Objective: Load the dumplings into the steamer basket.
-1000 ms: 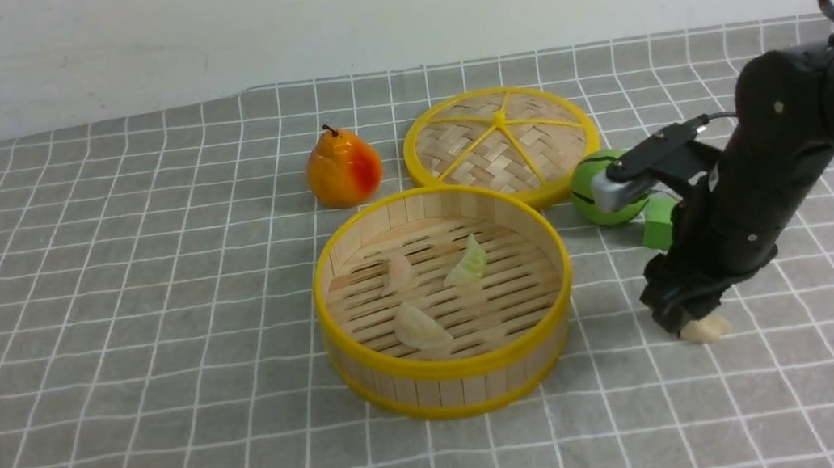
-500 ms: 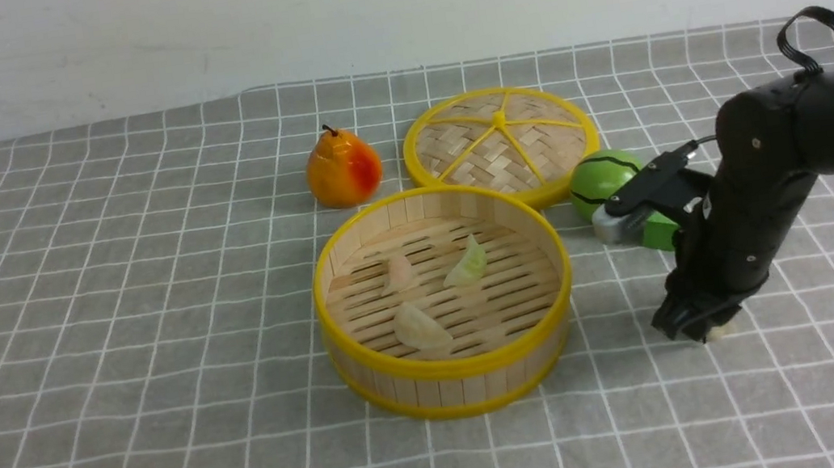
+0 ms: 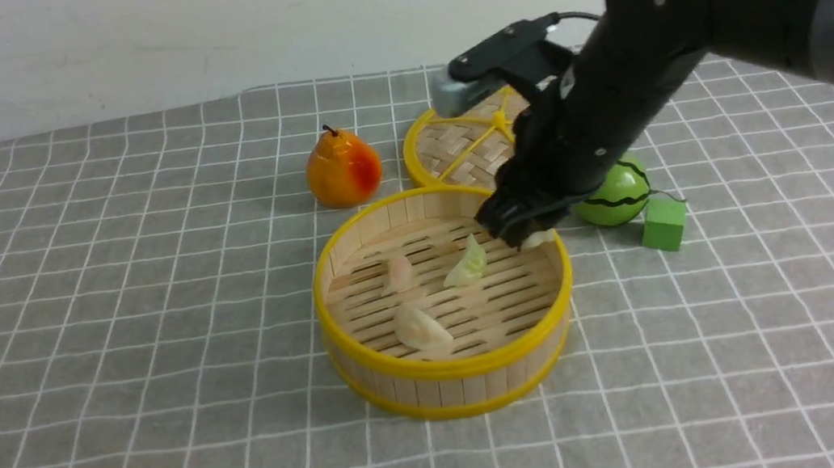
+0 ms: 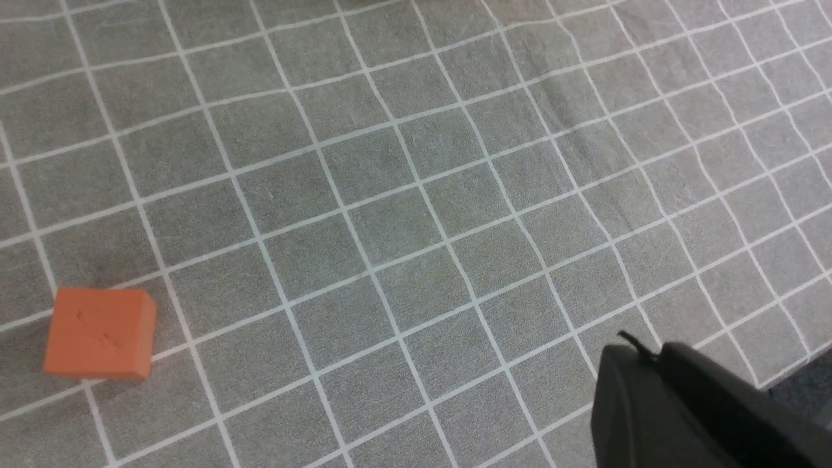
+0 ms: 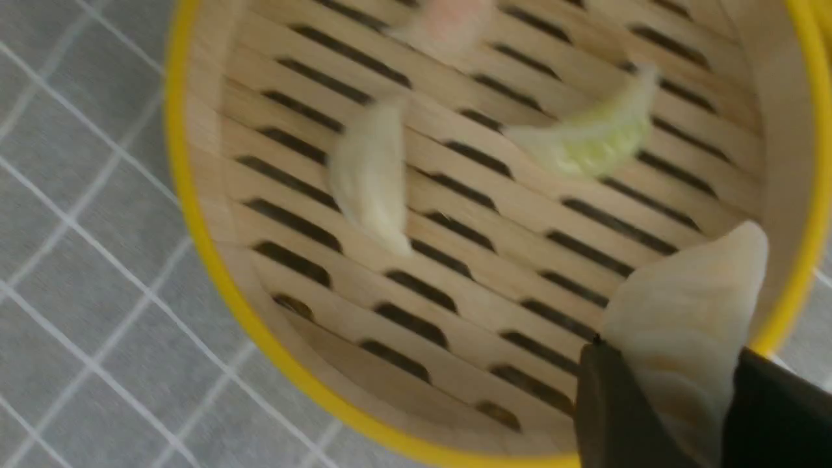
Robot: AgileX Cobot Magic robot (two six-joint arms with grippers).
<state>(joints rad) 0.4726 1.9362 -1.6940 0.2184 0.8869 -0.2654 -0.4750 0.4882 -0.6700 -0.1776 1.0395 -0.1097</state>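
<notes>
The steamer basket (image 3: pixel 452 368) stands mid-table, round with yellow rims. On its slats lie a pinkish dumpling (image 3: pixel 399 273), a pale green dumpling (image 3: pixel 468 263) and a cream dumpling (image 3: pixel 420 326). My right gripper (image 3: pixel 523 231) hangs just above the basket's far right rim, shut on another cream dumpling (image 3: pixel 542 238). The right wrist view shows that held dumpling (image 5: pixel 682 325) pinched in the right gripper (image 5: pixel 676 383) over the basket's inner wall (image 5: pixel 195 214), with the green dumpling (image 5: pixel 591 140) and cream dumpling (image 5: pixel 370 172) below. My left gripper (image 4: pixel 640 354) is shut and empty over bare cloth.
The flat woven lid (image 3: pixel 466 149) lies behind the basket, partly hidden by my right arm. An orange-red pear (image 3: pixel 343 169) stands to the lid's left. A green striped ball (image 3: pixel 615 194) and a green cube (image 3: pixel 664 224) sit right of the basket. An orange cube (image 4: pixel 101 333) lies near the left gripper.
My right gripper shut on the cream dumpling lying on the cloth at the right, lifted it and carried it left to above the basket's right rim.
</notes>
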